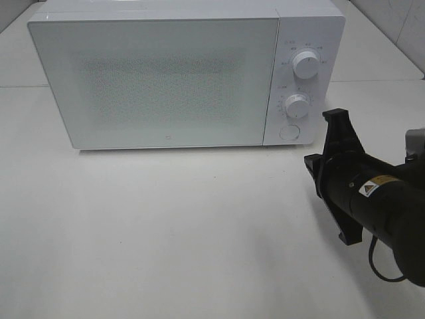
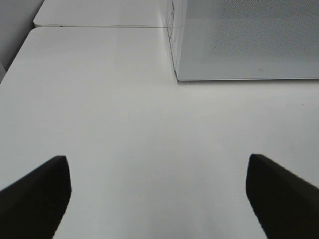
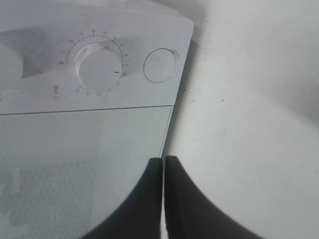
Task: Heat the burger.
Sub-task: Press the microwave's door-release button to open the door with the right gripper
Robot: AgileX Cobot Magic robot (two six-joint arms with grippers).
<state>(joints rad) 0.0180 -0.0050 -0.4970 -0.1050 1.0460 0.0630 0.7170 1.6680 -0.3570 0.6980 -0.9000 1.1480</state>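
Right tool [image 3: 163,158] pinched shut, empty, near microwave [image 1: 159,80] door button [image 3: 159,65], likely for pressing; left tool [image 2: 157,158] wide, idle above bench [image 2: 124,99].

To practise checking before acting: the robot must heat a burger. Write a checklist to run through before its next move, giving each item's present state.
1. Microwave door closed: ok.
2. Burger inside: cannot tell; the door hides the interior, and no view shows it.
3. Right gripper shut, holding nothing: ok.
4. Right gripper tips on the lower dial: not ok, they are not on it.
5. Left gripper open, holding nothing, over the table: ok.
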